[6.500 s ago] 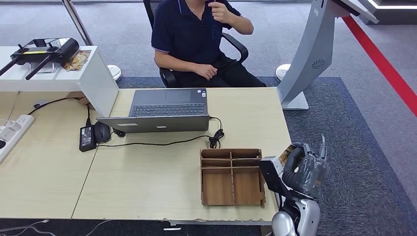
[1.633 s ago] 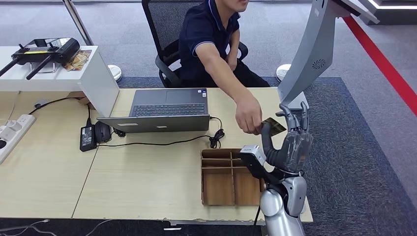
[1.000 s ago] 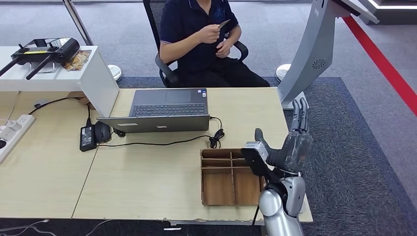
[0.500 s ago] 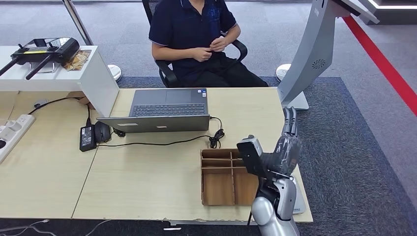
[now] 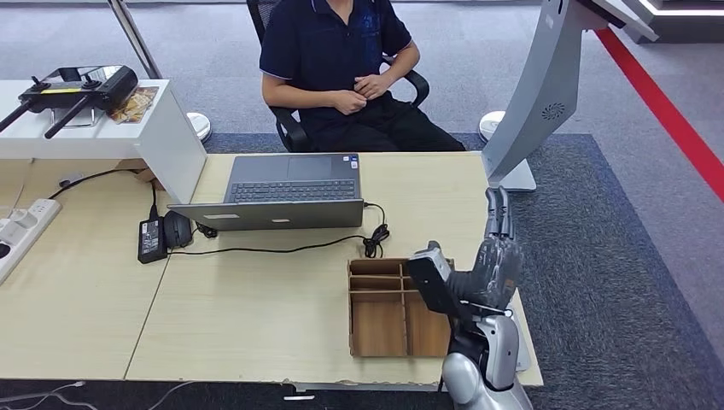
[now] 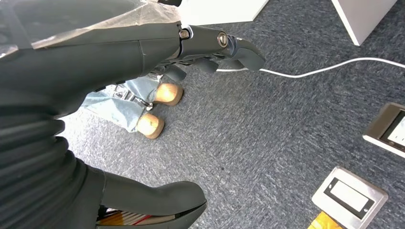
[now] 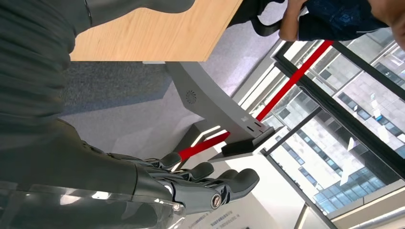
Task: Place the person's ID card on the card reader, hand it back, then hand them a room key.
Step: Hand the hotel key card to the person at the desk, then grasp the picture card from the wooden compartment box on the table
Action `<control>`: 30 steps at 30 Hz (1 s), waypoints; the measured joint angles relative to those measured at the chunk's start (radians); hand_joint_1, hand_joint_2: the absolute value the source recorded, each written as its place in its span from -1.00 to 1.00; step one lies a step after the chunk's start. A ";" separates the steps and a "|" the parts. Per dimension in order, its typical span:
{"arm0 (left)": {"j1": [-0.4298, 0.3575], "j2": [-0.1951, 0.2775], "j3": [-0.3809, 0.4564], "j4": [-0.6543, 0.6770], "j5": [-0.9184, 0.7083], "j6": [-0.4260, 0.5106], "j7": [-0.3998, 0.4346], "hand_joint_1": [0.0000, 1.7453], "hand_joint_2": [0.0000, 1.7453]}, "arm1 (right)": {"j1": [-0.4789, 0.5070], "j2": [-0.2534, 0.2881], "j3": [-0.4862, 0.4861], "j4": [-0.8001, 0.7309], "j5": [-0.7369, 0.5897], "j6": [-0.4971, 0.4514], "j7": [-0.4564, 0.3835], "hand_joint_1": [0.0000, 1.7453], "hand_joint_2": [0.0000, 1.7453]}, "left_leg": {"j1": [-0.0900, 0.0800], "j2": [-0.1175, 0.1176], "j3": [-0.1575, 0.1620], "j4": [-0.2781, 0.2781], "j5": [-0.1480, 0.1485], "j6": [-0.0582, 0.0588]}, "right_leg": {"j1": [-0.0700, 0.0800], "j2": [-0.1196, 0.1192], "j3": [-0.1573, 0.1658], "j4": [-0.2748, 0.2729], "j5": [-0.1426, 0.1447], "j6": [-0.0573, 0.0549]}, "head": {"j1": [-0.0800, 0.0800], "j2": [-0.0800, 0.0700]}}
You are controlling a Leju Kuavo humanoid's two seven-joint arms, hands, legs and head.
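Note:
My right hand (image 5: 493,260) is raised over the desk's right edge beside the wooden divider box (image 5: 352,318), fingers straight and pointing away from me, holding nothing. In the right wrist view the right hand (image 7: 191,188) has its fingers stretched out and empty. The person (image 5: 333,47) sits in a chair behind the desk with both hands (image 5: 362,89) together at the belly; I cannot make out the ID card there. My left hand (image 6: 124,57) hangs over the carpet, fingers extended with nothing in them. A pale flat device (image 5: 519,354) lies at the desk's front right corner, mostly behind my arm.
An open laptop (image 5: 290,190) with its cable and a black power adapter (image 5: 151,239) lie on the wooden desk (image 5: 248,316). A grey kiosk stand (image 5: 534,94) rises at the right. A white shelf (image 5: 175,145) stands at the left.
The person took the card from my right hand, sat back and brought both hands to the belly. My right hand, now empty, has risen and moved left and away from me.

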 joint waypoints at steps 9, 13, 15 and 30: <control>0.000 0.004 0.000 0.000 0.003 0.003 -0.008 -1.00 1.00 | -0.037 -0.105 0.097 -0.027 0.019 0.001 0.181 -1.00 1.00 | 0.000 0.000 0.000 0.000 0.000 0.000 | 0.000 0.000 0.000 0.000 0.000 0.000 | 0.000 0.000; 0.000 0.004 0.000 0.000 0.004 0.003 -0.010 -1.00 1.00 | -0.069 -0.168 0.161 -0.042 0.020 0.016 0.254 -1.00 1.00 | 0.000 0.000 0.000 0.000 0.000 0.000 | 0.000 0.000 0.000 0.000 0.000 0.000 | 0.000 0.000; 0.001 0.005 0.000 0.000 0.004 0.003 -0.011 -1.00 1.00 | -0.079 -0.192 0.186 -0.050 0.023 0.030 0.276 -1.00 1.00 | 0.000 0.000 0.000 0.000 0.000 0.000 | 0.000 0.000 0.000 0.000 0.000 0.000 | 0.000 0.000; 0.001 0.008 0.002 0.000 0.007 0.006 -0.021 -1.00 1.00 | -0.127 -0.339 0.317 -0.113 0.009 0.134 0.336 -1.00 1.00 | 0.000 0.000 0.000 0.000 0.000 0.000 | 0.000 0.000 0.000 0.000 0.000 0.000 | 0.000 0.000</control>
